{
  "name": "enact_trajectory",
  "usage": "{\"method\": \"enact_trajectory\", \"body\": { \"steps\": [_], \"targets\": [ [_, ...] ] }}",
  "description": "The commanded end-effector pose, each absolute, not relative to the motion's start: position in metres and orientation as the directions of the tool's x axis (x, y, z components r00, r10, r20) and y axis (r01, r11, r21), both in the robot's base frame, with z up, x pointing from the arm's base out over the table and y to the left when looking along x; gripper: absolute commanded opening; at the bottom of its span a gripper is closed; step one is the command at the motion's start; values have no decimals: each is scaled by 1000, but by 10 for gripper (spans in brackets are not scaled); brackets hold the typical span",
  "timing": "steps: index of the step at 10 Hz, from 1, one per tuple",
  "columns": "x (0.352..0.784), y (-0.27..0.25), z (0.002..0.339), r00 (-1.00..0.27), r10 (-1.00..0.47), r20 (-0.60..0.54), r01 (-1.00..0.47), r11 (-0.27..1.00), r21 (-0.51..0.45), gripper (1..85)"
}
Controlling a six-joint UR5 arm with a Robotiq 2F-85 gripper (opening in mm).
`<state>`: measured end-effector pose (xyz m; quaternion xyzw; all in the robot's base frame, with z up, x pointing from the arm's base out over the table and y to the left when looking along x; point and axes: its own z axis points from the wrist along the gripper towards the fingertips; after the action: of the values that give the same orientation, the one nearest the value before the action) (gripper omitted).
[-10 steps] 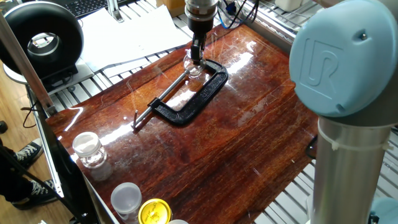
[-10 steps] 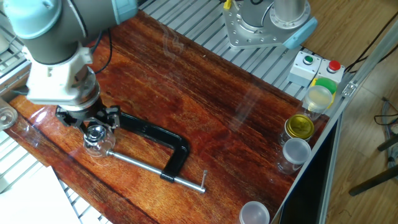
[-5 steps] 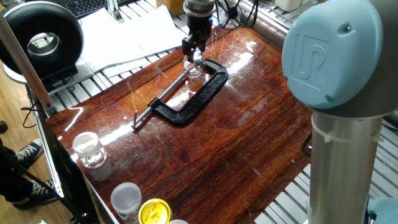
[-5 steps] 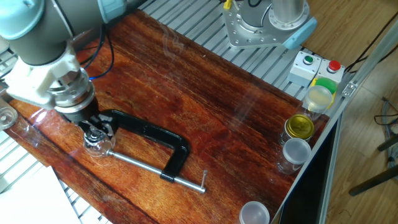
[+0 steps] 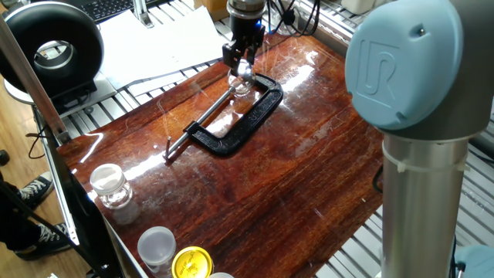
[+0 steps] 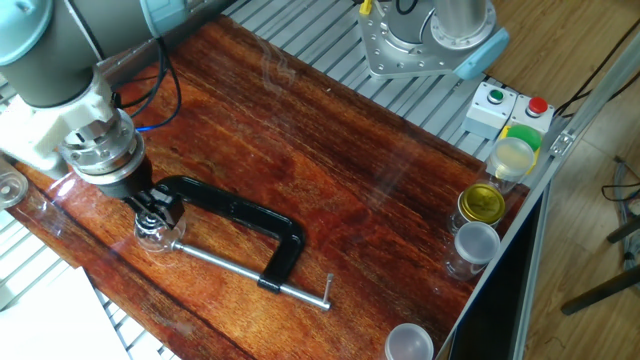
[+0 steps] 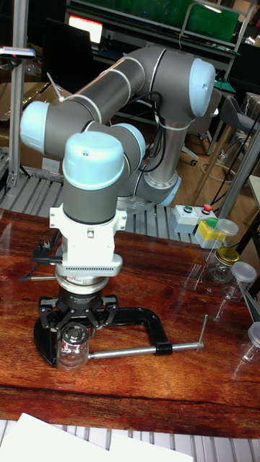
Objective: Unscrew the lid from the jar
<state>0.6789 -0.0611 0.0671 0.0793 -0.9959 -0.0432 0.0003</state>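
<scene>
From the tall fixed view, nearest to me is the jar (image 7: 72, 346), sitting upright on the wooden surface (image 7: 144, 390) inside the mouth of the black C-clamp (image 7: 137, 317), pinned between the clamp's screw rod and its fixed end. My tool (image 7: 74, 326) hangs straight above it, fingers (image 7: 59, 317) pointing down on either side of the jar's top. The lid (image 6: 152, 212) is right between the fingertips, but glare and the dark fingers hide the contact, so I cannot tell whether the tool is clamped on it or just around it.

Compared with half a second ago, the wrist has turned further: in the other fixed view the tool's body has swung and sits a little higher and farther left, while the jar and clamp have not shifted. The big arm joint in the foreground of one fixed view has also drifted left and looks slightly smaller.

Counting outward: one small jar, one clamp (image 5: 239, 116). Along the edge in one fixed view I see one larger clear jar with a bulbous top (image 5: 110, 193), one white translucent cup (image 5: 157, 245) and one yellow lid (image 5: 191, 263). Beyond the surface, one button box (image 6: 508, 108) carries two buttons, green and red.
</scene>
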Motion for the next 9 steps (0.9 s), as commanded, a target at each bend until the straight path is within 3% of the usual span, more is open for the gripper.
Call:
{"method": "enact_trajectory", "body": {
  "steps": [1,9],
  "targets": [
    [681,-61,68,-993,-114,-2,-114,989,93,583],
    [686,-72,66,-995,-98,-16,-99,995,33,517]
  ]
}}
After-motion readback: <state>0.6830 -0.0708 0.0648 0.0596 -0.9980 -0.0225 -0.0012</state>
